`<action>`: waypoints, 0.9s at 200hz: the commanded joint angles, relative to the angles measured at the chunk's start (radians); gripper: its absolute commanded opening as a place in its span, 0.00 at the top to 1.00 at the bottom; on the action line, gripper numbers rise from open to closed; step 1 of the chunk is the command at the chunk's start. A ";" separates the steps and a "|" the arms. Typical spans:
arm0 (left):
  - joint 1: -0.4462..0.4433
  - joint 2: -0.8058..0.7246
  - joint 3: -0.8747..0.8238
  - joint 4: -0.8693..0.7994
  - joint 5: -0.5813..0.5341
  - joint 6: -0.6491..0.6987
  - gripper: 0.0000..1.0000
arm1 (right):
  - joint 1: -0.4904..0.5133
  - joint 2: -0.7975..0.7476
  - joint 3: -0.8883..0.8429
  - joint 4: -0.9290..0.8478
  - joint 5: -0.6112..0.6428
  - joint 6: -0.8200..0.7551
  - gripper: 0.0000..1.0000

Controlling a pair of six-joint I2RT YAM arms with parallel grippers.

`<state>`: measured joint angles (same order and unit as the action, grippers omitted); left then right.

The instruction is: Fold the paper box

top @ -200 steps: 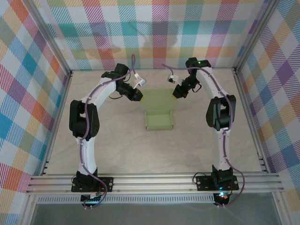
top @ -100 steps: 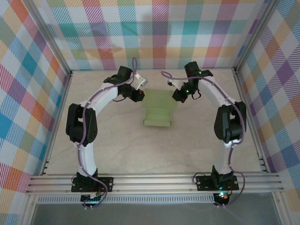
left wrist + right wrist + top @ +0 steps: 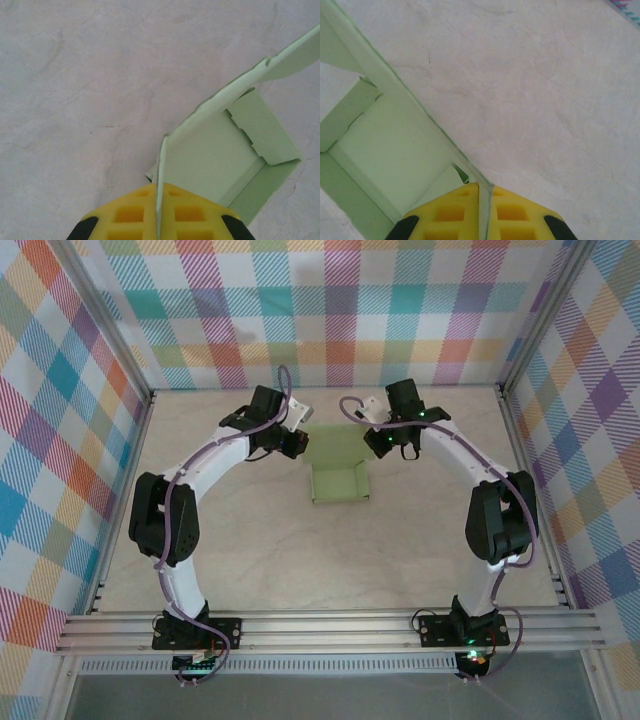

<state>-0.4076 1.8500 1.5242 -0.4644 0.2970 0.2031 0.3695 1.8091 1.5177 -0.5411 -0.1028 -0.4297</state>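
Pale light-green thin card paper box [image 3: 338,475] sits on the beige marbled bench [image 3: 250,550], directly between the two grippers, in the far half of the bench. It is half-formed: a shallow open tray with low walls raised, and a wide rear panel [image 3: 336,445] at the grippers' end.

Left gripper [image 3: 296,443] is clamped tight on the left edge of that panel. In the left wrist view the left gripper [image 3: 159,210] has the thin card edge squeezed between its yellow gridded pads [image 3: 130,215]; the paper box [image 3: 210,160] spreads ahead and to the right of it, with a notched side tab [image 3: 260,132] standing inside the tray. Bare bench [image 3: 75,75] lies ahead and left.

Right gripper [image 3: 376,443] is clamped on the right edge of the same panel. In the right wrist view the right gripper [image 3: 485,210] pinches the card edge between its yellow pads [image 3: 450,215]; the paper box [image 3: 390,150] lies ahead and to the left, bench [image 3: 545,100] ahead and right.

Pastel plaid walls [image 3: 340,310] surround the bench.
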 commanded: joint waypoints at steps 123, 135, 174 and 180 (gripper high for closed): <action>-0.092 0.012 0.028 0.044 -0.176 -0.354 1.00 | 0.180 -0.130 -0.172 0.126 0.509 0.780 1.00; -0.095 0.007 0.017 0.060 -0.170 -0.368 1.00 | 0.182 -0.141 -0.184 0.127 0.518 0.815 1.00; -0.110 -0.015 -0.041 0.111 -0.173 -0.375 1.00 | 0.186 -0.170 -0.239 0.194 0.474 0.762 1.00; -0.109 -0.019 -0.048 0.114 -0.173 -0.373 1.00 | 0.183 -0.169 -0.234 0.190 0.469 0.737 1.00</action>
<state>-0.5018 1.8519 1.5120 -0.3935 0.1284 -0.1425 0.5568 1.6745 1.2953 -0.4091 0.3714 0.3428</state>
